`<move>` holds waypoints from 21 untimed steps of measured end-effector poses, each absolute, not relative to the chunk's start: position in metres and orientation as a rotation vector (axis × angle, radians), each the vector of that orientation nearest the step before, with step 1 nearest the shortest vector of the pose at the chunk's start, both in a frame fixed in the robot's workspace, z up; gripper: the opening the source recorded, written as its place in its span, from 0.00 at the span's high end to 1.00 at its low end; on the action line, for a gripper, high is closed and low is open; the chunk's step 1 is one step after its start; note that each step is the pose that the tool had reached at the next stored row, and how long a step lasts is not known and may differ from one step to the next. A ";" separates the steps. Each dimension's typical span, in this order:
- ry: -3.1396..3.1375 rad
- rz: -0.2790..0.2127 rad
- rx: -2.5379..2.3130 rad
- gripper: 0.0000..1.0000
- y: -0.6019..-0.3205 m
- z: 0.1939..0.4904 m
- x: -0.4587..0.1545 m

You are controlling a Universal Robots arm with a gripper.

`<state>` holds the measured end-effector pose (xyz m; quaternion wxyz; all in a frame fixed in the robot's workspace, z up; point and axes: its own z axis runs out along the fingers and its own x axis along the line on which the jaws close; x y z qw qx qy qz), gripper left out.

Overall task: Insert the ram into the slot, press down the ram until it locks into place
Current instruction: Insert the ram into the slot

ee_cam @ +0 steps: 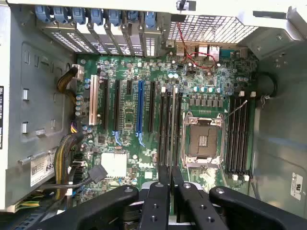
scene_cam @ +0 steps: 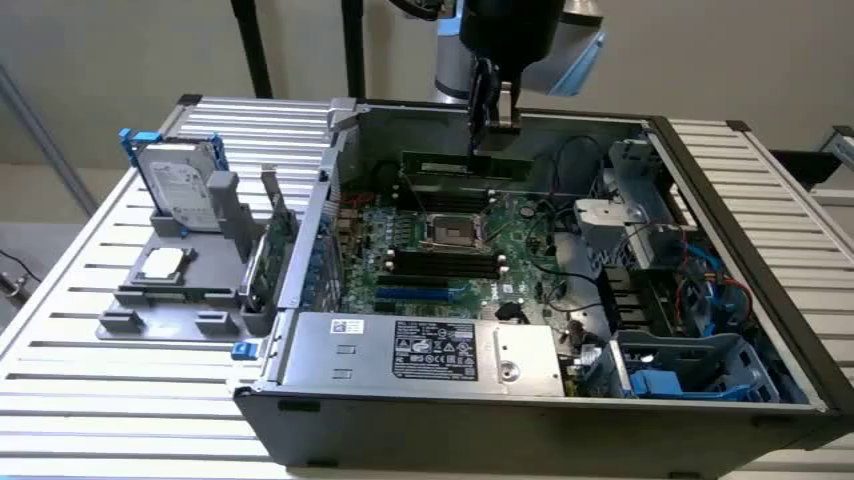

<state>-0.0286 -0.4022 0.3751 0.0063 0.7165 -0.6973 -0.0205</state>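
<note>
Beneath the gripper (scene_cam: 478, 145) | fingers (ee_cam: 158, 191) nearly closed, pinching the ram (scene_cam: 461, 165) by its top edge, above the slots (ee_cam: 170, 129) | light, stiff, likely fragile: hold edges, not chips

"68" on a white sticker (ee_cam: 42, 168)

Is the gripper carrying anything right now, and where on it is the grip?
Yes. The gripper holds the ram, with the jaws shut on its upper long edge near mid-length. The stick hangs level.
</note>
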 end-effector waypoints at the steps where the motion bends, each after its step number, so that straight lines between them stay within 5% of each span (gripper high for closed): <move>1: -2.182 -0.064 2.242 0.86 -0.402 0.375 -0.029; 21: -2.182 -0.064 2.242 0.86 -0.403 0.362 -0.030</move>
